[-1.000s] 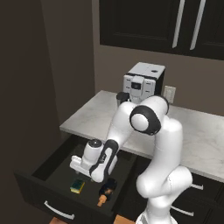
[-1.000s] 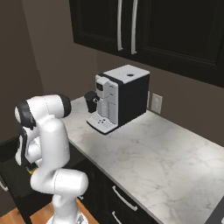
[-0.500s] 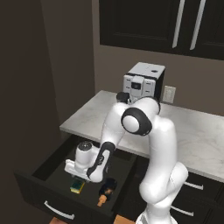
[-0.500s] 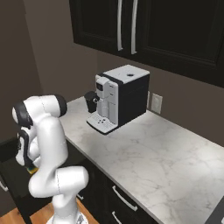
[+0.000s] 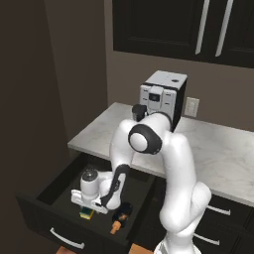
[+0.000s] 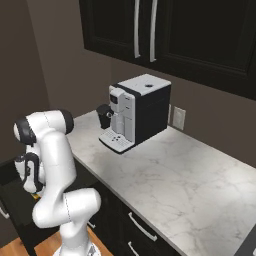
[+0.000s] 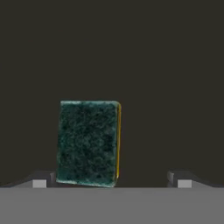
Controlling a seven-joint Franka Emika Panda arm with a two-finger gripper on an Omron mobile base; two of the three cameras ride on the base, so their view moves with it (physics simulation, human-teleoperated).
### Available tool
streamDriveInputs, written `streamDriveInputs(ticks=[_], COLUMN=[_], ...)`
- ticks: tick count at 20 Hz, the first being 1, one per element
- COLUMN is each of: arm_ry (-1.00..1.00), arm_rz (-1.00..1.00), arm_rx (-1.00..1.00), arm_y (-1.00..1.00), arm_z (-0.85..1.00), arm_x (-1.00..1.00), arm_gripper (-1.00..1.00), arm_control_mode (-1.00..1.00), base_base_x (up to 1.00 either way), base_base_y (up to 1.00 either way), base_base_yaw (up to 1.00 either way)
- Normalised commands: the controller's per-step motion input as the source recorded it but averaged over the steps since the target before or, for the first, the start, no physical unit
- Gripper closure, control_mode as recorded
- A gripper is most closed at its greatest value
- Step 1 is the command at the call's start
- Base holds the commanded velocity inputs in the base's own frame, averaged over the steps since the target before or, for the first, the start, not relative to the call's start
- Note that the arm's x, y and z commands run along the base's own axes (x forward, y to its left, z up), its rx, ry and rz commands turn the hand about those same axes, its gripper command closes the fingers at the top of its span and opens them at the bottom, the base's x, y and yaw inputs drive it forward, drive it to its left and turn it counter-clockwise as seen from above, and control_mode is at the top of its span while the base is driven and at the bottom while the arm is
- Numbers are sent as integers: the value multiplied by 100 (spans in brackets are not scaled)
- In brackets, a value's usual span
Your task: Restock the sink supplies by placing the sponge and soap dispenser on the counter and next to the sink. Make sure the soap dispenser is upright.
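While your gripper (image 7: 111,180) hangs low inside the pulled-out drawer (image 5: 59,182), its jaws stand wide apart around nothing; the sponge (image 7: 89,142) lies green face up directly beneath, nearer one fingertip, with the soap dispenser (image 5: 120,217) on its side just right.

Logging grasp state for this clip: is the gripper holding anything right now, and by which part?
Nothing is held. The gripper is open above the green-faced yellow sponge lying in the open dark drawer, its fingertips apart.
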Motion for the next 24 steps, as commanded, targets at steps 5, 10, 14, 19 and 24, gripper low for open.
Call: streamDriveInputs(ticks=[5, 10, 14, 19, 24], arm_ry=[0, 2, 5, 5, 3], arm_rz=[0, 0, 0, 0, 0], arm_rx=[0, 0, 0, 0, 0], arm_y=[2, 12, 19, 18, 14], arm_z=[-13, -8, -20, -20, -11], arm_x=[16, 26, 15, 7, 15], arm_gripper=[-100, -100, -100, -100, -100], arm_control_mode=[-100, -100, -100, -100, -100], base_base_x=[0, 0, 0, 0, 0], base_base_y=[0, 0, 0, 0, 0], base_base_yaw=[0, 0, 0, 0, 0])
